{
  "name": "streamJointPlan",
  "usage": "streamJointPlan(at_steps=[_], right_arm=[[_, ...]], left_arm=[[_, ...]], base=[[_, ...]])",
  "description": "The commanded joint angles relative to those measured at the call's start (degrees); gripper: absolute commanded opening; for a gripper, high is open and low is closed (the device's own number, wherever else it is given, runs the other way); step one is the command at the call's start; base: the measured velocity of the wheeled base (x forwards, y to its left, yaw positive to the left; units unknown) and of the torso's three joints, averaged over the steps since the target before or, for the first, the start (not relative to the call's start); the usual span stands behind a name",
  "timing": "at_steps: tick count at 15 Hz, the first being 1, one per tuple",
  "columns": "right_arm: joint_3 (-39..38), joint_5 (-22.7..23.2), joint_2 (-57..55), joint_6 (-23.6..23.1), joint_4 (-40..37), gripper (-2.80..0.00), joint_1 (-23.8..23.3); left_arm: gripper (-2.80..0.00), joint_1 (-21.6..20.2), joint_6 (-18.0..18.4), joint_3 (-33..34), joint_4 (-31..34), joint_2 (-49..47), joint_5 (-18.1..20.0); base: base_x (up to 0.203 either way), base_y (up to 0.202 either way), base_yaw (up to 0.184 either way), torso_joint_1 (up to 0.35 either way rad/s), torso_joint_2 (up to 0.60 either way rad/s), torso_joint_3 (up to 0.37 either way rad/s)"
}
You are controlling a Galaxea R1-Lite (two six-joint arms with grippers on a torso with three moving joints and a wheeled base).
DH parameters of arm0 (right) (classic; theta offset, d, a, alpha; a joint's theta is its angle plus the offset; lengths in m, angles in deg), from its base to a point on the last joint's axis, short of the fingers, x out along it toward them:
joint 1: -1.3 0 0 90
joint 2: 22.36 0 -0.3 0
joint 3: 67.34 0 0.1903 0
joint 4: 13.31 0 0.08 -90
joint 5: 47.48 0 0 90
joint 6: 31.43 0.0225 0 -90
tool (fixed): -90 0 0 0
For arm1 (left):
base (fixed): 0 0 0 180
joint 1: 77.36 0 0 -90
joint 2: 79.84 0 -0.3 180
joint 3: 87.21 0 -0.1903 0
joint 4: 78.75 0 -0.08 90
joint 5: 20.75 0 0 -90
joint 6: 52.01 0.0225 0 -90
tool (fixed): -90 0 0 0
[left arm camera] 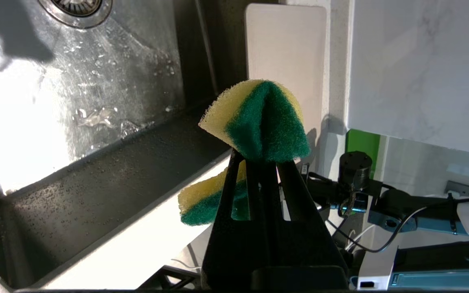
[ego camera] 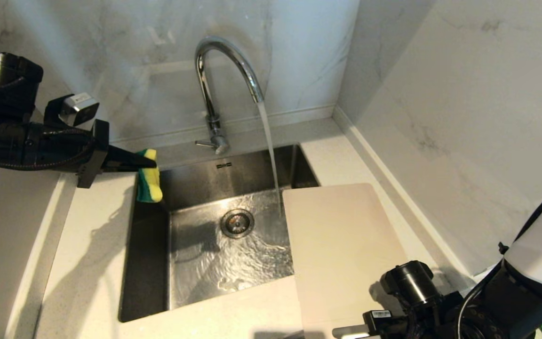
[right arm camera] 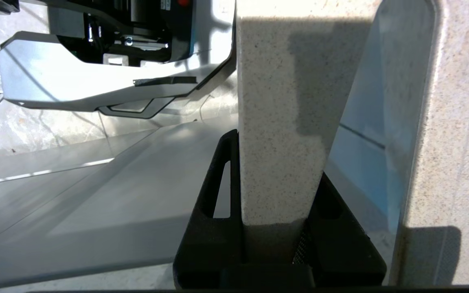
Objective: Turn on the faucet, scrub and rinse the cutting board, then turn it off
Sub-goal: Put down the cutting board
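The chrome faucet (ego camera: 226, 70) stands behind the sink, and water (ego camera: 271, 155) streams from its spout into the basin. The cream cutting board (ego camera: 341, 235) lies flat on the counter right of the sink, its left edge over the basin. My left gripper (ego camera: 151, 163) hovers at the sink's back left corner, shut on a folded yellow-green sponge (left arm camera: 265, 122). My right gripper (ego camera: 351, 331) is at the board's near end. In the right wrist view its fingers (right arm camera: 228, 171) pinch the board's speckled near edge.
The steel sink (ego camera: 148, 263) has a wet floor and a round drain (ego camera: 237, 222). The faucet's thin side lever (ego camera: 203, 143) points left. Pale counter (ego camera: 92, 245) runs left of the sink. Marble walls close the back and the right (ego camera: 440, 117).
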Motion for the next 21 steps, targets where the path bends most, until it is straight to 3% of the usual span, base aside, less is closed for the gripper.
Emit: streamJointPlan(at_steps=[1, 5, 6, 16, 21], right_arm=[[0.2, 0.0, -0.1, -0.5, 0.2, -2.80, 0.4], [-0.3, 0.0, -0.8, 0.4, 0.1, -2.80, 0.4], [-0.3, 0.0, -0.8, 0.5, 0.1, 0.00, 0.4], [-1.5, 0.5, 4.0, 0.4, 0.2, 0.00, 0.5], [-4.2, 3.9, 11.1, 0.3, 0.3, 0.00, 0.3]], left_arm=[[-2.80, -0.1, -0.2, -0.3, 0.1, 0.0, 0.2], [-2.80, -0.1, -0.3, -0.4, 0.1, 0.1, 0.2], [-2.80, -0.1, -0.3, -0.4, 0.1, 0.1, 0.2], [-2.80, 0.0, -0.5, -0.6, 0.2, 2.2, 0.0], [-2.80, -1.0, -1.6, -0.7, 0.8, 4.6, -0.4]], base=[[0.000, 0.000, 0.000, 0.000, 0.00, 0.000], [0.000, 0.000, 0.000, 0.000, 0.00, 0.000], [0.000, 0.000, 0.000, 0.000, 0.00, 0.000], [0.000, 0.000, 0.000, 0.000, 0.00, 0.000], [0.000, 0.000, 0.000, 0.000, 0.00, 0.000]])
